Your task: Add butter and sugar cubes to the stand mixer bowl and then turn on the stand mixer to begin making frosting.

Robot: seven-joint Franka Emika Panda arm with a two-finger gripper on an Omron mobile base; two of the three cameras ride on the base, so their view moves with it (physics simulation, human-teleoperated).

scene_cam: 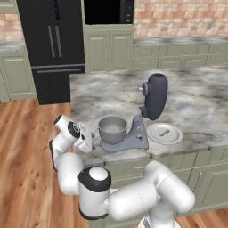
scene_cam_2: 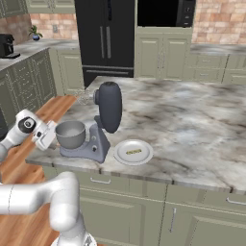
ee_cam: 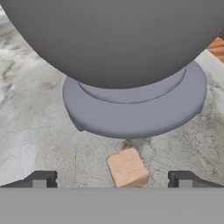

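The sugar cube (ee_cam: 127,167), a small tan block, lies on the table (ee_cam: 35,113) directly ahead of the gripper (ee_cam: 112,178) and between its two fingertips, slightly nearer the middle than either tip. It rests just in front of the round foot of the stand mixer (scene_cam: 147,111), close to the foot's edge but not visibly touching it, with the stand mixer bowl (ee_cam: 113,39) bulging over it from above. The cube is roughly as wide as it is long, so no axis is favoured; its faces sit a little skewed to the line between the fingertips.

The gripper's fingers are spread wide and hold nothing. A short advance down and forward would likely bring the cube between them, though the bowl's overhang leaves little room above.

In the base views the gripper (scene_cam: 87,138) sits at the left end of the table, just left of the bowl, with the arm folded back and the hand pointing rightward toward the mixer's base. The mixer head is tilted up. The butter (scene_cam: 164,132) lies on a white plate (scene_cam: 174,138) to the right of the mixer, well apart from the gripper, with its long axis running roughly left to right.
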